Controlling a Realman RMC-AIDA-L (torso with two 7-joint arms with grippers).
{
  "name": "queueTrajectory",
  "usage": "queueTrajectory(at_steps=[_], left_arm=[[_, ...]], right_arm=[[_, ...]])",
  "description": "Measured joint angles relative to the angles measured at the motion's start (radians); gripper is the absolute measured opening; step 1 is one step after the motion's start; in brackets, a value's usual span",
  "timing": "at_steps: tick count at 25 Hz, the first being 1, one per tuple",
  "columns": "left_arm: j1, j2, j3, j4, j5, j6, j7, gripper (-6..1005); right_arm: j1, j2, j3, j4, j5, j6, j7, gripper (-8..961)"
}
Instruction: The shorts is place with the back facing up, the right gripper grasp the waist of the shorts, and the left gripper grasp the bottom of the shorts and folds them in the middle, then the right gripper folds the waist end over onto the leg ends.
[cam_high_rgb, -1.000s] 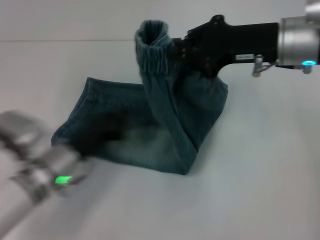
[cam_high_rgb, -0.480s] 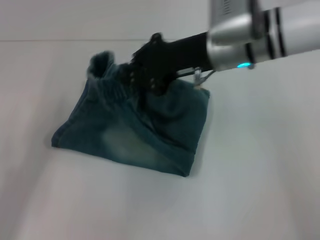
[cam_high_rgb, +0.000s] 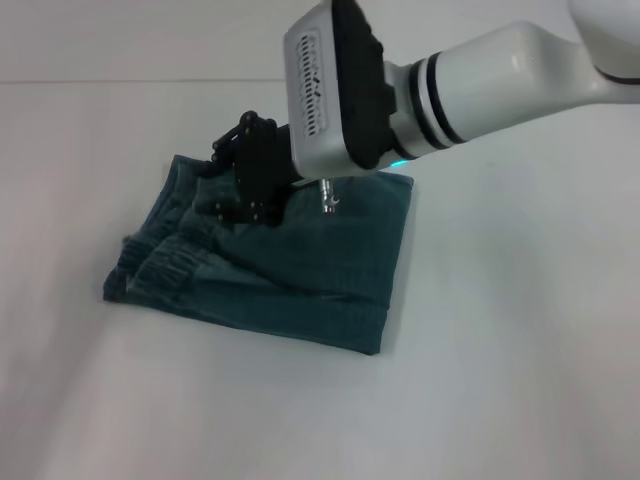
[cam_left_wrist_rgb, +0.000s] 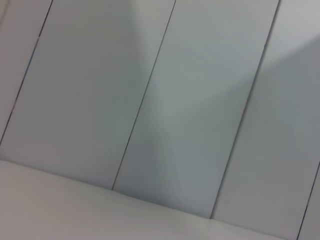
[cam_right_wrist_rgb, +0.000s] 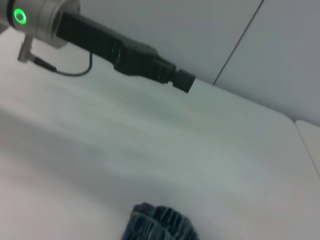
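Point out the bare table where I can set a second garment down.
Free: the table to the robot's right of the shorts, and the near strip in front of them. Crowded: the far-left part, where the right gripper is over the shorts near the waist.

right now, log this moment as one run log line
stage: waist folded onto leg ends | shorts: folded on table | right gripper: low over shorts | left gripper: off cloth, raised

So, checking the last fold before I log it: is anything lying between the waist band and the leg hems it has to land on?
Nothing visible does. The waist already lies on the shorts at their left end, the right gripper just above them.
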Motion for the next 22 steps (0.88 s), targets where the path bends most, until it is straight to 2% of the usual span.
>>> queueTrajectory(at_steps=[2,5,9,10,14,18,22], left_arm=[[0.0,0.0,0.002,-0.003,0.001,-0.004,0.001,6],[0.001,0.0,0.007,-0.004,0.003,-0.006,0.005,7],[0.001,0.005,0.041,0.01,0.019,0.003,0.006,7],[0.0,0.006,0.053,0.016,0.028,0.008,0.004,7],[-0.008,0.009,0.109,0.06,0.1,0.039,-0.015,8],[-0.01,0.01,0.137,0.087,0.147,0.07,-0.045,8],[-0.012,0.013,0.163,0.118,0.195,0.108,-0.101,161]], right_arm=[[0.004,0.001,-0.003,0.007,0.009,0.009,-0.01,187],[-0.009,-0.003,-0.004,0.002,0.039,0.014,-0.011,423],[-0.08,-0.012,0.033,-0.044,0.067,0.003,0.016,629],[-0.109,-0.013,0.048,-0.066,0.072,-0.007,0.027,680],[-0.266,-0.015,0.126,-0.172,0.107,-0.076,0.058,761],[-0.421,-0.019,0.195,-0.198,0.207,-0.172,0.031,843],[-0.562,-0.016,0.245,-0.184,0.264,-0.256,-0.043,908]])
